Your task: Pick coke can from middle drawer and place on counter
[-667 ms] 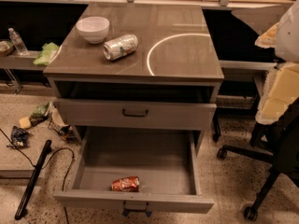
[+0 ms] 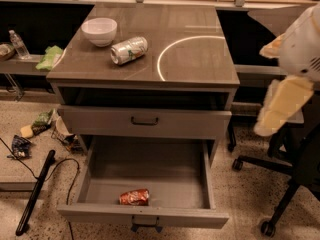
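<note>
The coke can (image 2: 134, 197) lies on its side on the floor of the open middle drawer (image 2: 95, 169), near its front edge and a little left of centre. The counter (image 2: 200, 59) is the glossy grey-brown top with a white arc. My gripper (image 2: 278, 79) hangs at the right edge of the view, beside the cabinet above counter height, far from the can. It is open and empty, with one pale yellow finger (image 2: 282, 106) pointing down and left.
A white bowl (image 2: 99, 31) and a silver-and-green can (image 2: 129, 50) sit on the counter's left half. The shallower drawer (image 2: 145, 120) above is shut. Office chair legs (image 2: 270, 194) stand at the right. Litter (image 2: 35, 126) and a black cable (image 2: 35, 194) lie on the floor at the left.
My gripper has moved a little to the left and down at the right edge. The can, drawers and counter objects have not moved.
</note>
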`<state>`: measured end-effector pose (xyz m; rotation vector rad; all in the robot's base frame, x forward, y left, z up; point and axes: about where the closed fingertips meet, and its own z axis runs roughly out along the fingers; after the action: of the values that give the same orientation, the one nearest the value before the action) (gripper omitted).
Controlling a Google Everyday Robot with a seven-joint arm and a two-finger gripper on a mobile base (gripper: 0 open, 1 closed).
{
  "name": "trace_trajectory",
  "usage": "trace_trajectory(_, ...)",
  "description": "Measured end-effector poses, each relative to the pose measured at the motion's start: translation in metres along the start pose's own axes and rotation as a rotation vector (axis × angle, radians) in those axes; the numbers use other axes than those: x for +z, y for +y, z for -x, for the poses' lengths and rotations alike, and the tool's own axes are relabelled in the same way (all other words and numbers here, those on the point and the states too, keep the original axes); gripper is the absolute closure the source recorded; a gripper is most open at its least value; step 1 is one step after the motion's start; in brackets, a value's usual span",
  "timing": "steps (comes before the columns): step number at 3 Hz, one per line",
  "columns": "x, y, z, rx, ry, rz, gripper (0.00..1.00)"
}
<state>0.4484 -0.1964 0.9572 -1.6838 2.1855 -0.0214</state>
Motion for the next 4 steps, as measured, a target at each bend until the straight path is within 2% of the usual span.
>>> trace_trajectory(1,0.096,0.039,0.042,0.041,-0.212,0.125,0.0)
trace_trajectory(2,0.178,0.051,0.092,0.02,-0.363,0.159,0.0)
trace_trajectory(3,0.238,0.054,0.126,0.044,-0.43,0.158,0.0)
trace_trajectory(4,0.238,0.034,0.134,0.062,-0.462,0.086,0.0)
